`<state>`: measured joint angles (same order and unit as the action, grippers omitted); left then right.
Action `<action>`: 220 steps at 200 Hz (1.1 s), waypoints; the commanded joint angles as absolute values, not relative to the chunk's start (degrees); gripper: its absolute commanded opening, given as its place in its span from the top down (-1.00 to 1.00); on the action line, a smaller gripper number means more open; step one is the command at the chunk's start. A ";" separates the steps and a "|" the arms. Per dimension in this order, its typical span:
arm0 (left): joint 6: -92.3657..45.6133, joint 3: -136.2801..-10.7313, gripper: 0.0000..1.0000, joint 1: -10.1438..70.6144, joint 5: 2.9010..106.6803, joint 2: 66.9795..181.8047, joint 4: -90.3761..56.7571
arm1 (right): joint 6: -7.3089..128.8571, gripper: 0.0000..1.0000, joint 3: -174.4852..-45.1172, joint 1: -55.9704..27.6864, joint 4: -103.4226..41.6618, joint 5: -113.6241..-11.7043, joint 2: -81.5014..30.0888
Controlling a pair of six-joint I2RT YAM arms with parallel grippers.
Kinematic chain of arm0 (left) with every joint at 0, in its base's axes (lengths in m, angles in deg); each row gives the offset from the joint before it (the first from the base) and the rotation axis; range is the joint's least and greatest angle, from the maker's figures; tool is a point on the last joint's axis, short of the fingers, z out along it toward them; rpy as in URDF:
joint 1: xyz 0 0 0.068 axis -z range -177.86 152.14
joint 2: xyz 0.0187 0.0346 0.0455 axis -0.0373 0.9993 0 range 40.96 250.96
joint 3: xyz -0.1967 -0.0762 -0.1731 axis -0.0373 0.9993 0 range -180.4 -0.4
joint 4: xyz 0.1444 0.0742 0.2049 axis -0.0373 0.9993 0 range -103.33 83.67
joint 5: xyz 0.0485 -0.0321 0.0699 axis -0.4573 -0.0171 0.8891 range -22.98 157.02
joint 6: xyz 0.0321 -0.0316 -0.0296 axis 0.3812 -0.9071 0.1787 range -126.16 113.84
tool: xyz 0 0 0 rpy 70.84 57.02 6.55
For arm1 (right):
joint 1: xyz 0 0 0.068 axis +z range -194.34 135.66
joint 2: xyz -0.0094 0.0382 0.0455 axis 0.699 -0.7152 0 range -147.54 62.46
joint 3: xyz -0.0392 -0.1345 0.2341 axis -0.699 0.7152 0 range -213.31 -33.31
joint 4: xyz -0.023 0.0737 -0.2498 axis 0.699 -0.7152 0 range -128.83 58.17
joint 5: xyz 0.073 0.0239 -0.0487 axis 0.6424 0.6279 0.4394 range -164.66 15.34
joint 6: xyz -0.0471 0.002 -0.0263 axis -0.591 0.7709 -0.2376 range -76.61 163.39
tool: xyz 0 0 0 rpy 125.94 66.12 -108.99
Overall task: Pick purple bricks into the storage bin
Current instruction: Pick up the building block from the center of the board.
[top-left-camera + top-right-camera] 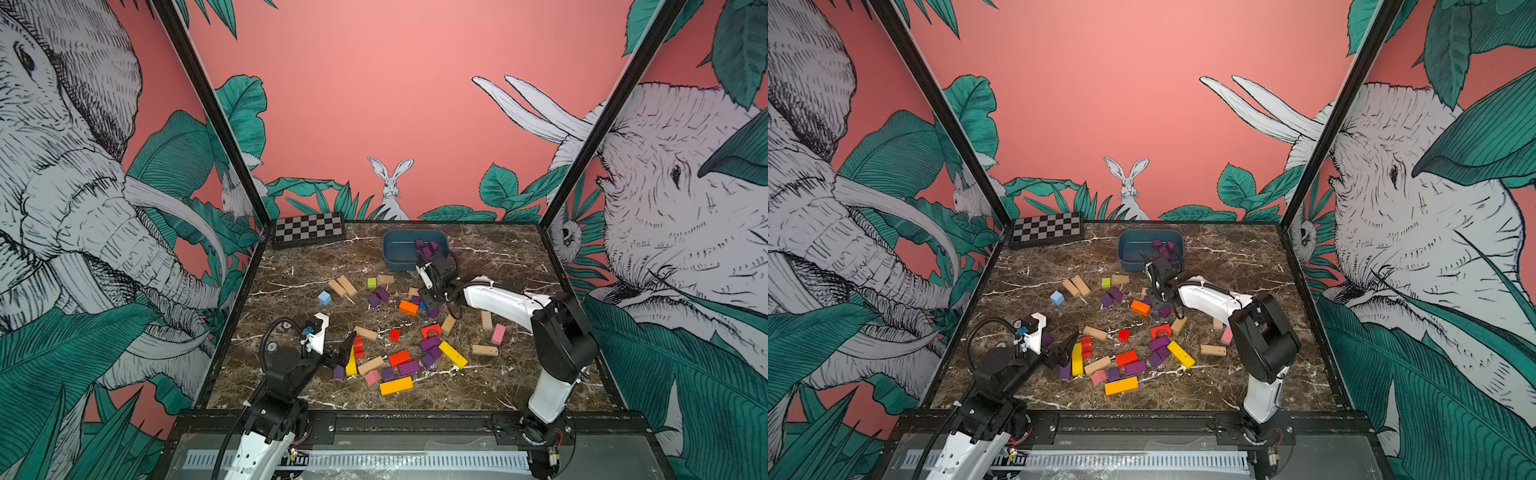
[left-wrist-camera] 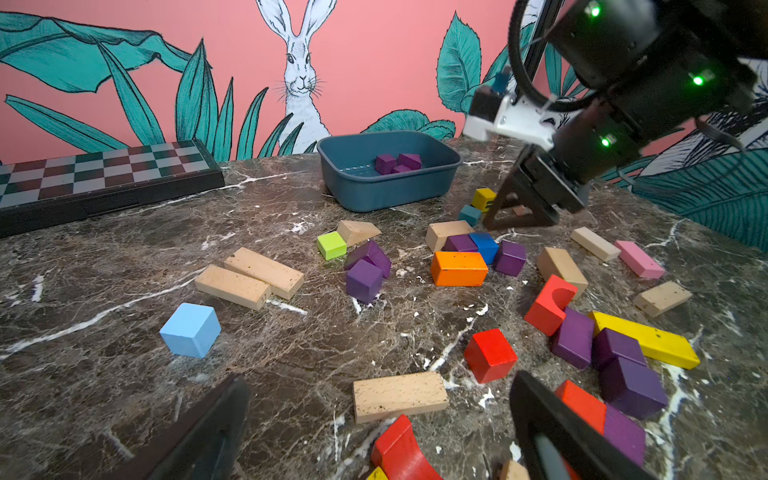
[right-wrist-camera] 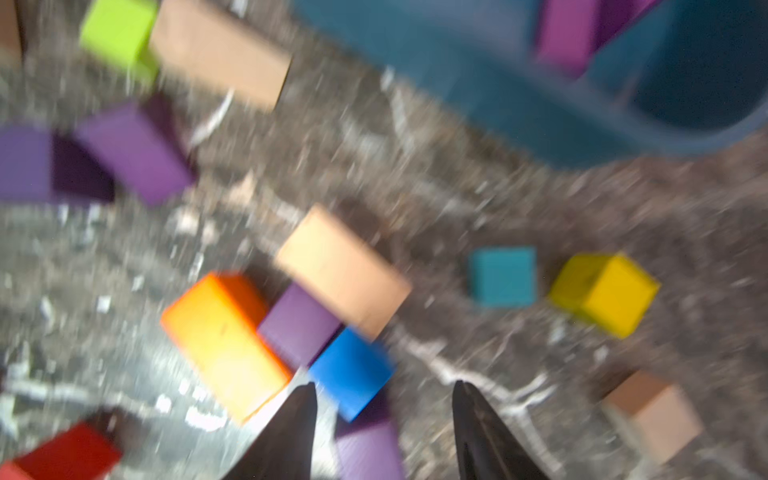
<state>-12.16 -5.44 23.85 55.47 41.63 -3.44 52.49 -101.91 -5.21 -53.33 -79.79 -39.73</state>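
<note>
Matt painted wooden purple bricks (image 2: 364,280), smooth plastic storage bin (image 2: 386,193), glossy marble-look tabletop (image 2: 124,374).

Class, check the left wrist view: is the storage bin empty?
No. In the left wrist view, three purple bricks lie inside the storage bin.

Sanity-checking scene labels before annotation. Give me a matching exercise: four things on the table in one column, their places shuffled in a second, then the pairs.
Things
1. storage bin
2. checkerboard box
3. light blue cube
4. lime green cube

Places
A. left edge of the scatter, touching nothing
B. far middle of the table, purple bricks inside
C. far left corner, by the back wall
D. just in front of the bin, beside a plain wood block

Pairs: 1-B, 2-C, 3-A, 4-D
</note>
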 commanded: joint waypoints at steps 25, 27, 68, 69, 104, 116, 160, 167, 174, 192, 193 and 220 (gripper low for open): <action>-11.79 -4.72 -0.99 23.96 54.67 41.30 -3.92 | 56.00 -0.07 -98.32 -3.51 -48.42 -80.50 -38.12; -11.78 -4.71 -0.99 24.01 54.77 41.29 -3.92 | 56.01 -0.07 -98.10 -3.48 -48.37 -80.47 -38.07; -11.80 -4.57 -0.99 24.00 55.09 41.31 -4.19 | 55.20 -0.09 -96.76 -3.42 -48.66 -82.15 -39.52; -11.79 -4.55 -0.99 24.01 55.12 41.31 -4.19 | 55.18 -0.09 -96.81 -3.40 -48.68 -82.19 -39.59; -11.87 -4.64 -0.99 24.01 55.11 41.31 -4.14 | 54.89 -0.03 -96.49 -3.44 -48.88 -82.19 -41.16; -11.88 -4.56 -0.99 24.01 55.14 41.31 -4.13 | 55.37 0.11 -95.85 -3.40 -48.87 -82.09 -40.79; -11.69 -4.75 -0.99 24.01 54.44 41.24 -4.02 | 56.79 0.21 -92.97 -3.42 -48.77 -83.19 -38.45; -11.61 -4.80 -0.99 24.02 54.27 41.23 -4.03 | 56.88 0.21 -92.65 -3.40 -48.79 -83.50 -38.24; -11.61 -4.91 -0.99 24.01 54.14 41.29 -3.88 | 56.94 0.21 -92.40 -3.41 -48.75 -83.65 -38.09; -11.51 -5.03 -0.99 24.00 53.90 41.23 -3.75 | 57.06 0.32 -91.85 -3.39 -48.34 -83.96 -37.40; -11.47 -5.09 -0.99 24.01 53.87 41.23 -3.75 | 57.08 0.33 -91.76 -3.43 -48.35 -84.01 -37.31; -11.34 -5.16 -0.99 24.01 53.22 41.23 -3.49 | 57.60 0.55 -91.19 -3.45 -48.84 -85.06 -33.43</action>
